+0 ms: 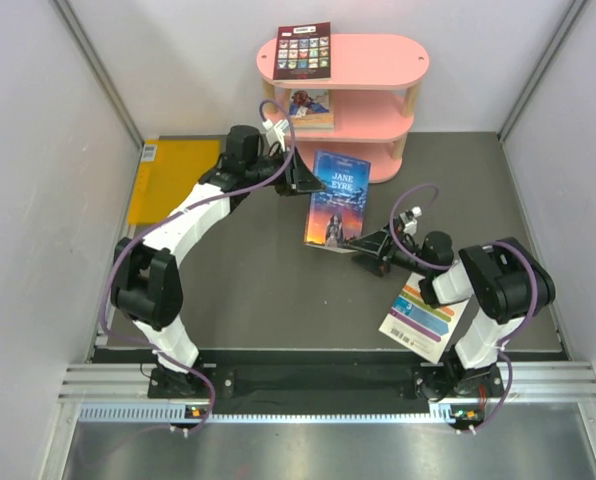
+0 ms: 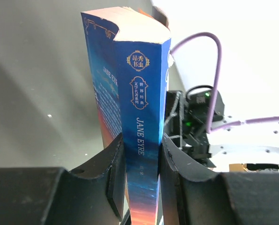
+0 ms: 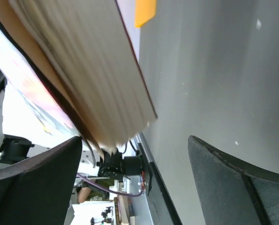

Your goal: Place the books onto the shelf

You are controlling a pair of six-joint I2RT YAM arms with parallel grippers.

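We're risking the blue book (image 2: 140, 89) pivoting in the left gripper's (image 2: 142, 140) spine pinch, the right gripper (image 3: 135, 140) hanging open at 5 o'clock.

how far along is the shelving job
Done: the dark red grid book sits on the pink shelf's top board, a second book on the middle tier. In hand: the left gripper clamps the blue Jane Eyre. Left: shelving it, then the striped book lying near the open right gripper.
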